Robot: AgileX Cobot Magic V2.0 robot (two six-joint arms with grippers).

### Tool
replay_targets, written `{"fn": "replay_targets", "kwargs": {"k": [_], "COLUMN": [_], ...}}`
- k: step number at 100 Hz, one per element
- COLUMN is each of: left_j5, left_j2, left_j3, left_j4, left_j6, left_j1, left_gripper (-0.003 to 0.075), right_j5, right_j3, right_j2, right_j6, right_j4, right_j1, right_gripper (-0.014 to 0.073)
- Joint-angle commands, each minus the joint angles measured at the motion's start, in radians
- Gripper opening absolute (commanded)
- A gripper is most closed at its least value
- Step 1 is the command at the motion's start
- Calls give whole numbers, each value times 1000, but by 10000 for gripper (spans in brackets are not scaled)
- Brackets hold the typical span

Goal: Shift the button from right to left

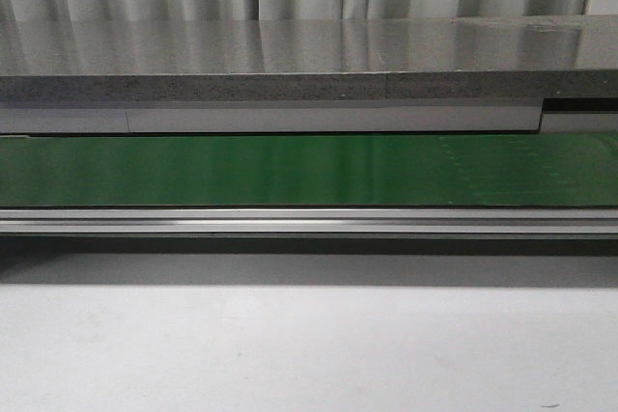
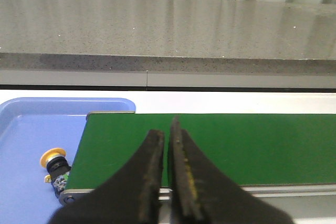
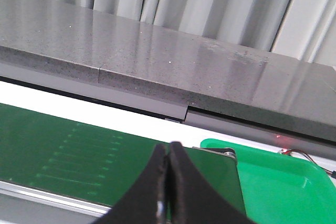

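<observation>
The button [image 2: 53, 164], yellow-orange cap on a black body, lies on its side in the blue tray [image 2: 31, 135] just past the left end of the green belt [image 2: 226, 145]. My left gripper [image 2: 168, 129] is shut and empty, hovering over the belt to the right of the button. My right gripper [image 3: 169, 150] is shut and empty over the right end of the belt [image 3: 79, 150], beside the green tray [image 3: 283, 182]. The front view shows only the belt [image 1: 290, 171]; neither gripper nor the button appears there.
A grey stone-look counter [image 1: 290, 55] runs behind the belt, with curtains beyond. The belt's metal rail [image 1: 290, 222] lies along its near side, with a white table surface [image 1: 290, 344] in front. The green tray holds nothing visible.
</observation>
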Motion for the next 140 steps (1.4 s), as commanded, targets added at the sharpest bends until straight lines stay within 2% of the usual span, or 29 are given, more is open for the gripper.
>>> {"fn": "replay_targets", "kwargs": {"k": [1,40,73,96,117,140], "left_j5": [-87,-102,-237,-244,-251,-279], "left_j2": [8,-2,-152,-273,-366,-366], "left_j3": [-26,-9,191,293,351,375], "left_j4": [10,45,65,65,65,65], "left_j6": [0,0,0,-13,-13,-13], "left_j1": [-8,-8,-4,58,60,60], "left_gripper": [5,5,5,5,5,5], "right_j5": [-83,-83,-83,-83,-83,-81], "right_j3": [-27,-27,-27,-27,-27,-27], "right_j2": [9,9,9,9,9,9], "right_j6": [-7,-7,-7,-7,-7,-7], "right_j4": [8,8,8,8,8,8], "right_j1": [-1,-1,-1,-1,-1,-1], "right_gripper": [-68,-68,-68,-68,-68,-68]}}
